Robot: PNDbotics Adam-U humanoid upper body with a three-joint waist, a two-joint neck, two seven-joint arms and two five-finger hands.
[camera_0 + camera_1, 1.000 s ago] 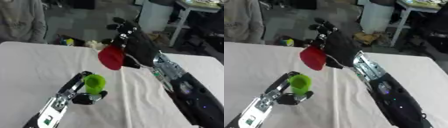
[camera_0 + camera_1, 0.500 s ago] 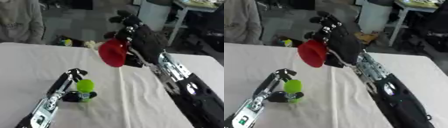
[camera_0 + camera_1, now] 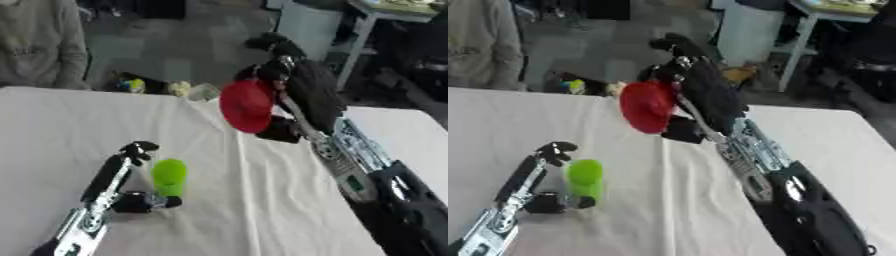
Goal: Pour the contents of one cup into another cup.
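The right hand is raised at the far centre, its fingers curled around the red cup. The left hand is low at the near left, open beside the green cup, which stands on the table.

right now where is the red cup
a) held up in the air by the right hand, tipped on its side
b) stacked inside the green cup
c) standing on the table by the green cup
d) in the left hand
a: the red cup is clear of the white table, gripped by the right hand, while the green cup stands on the table by the open left hand.
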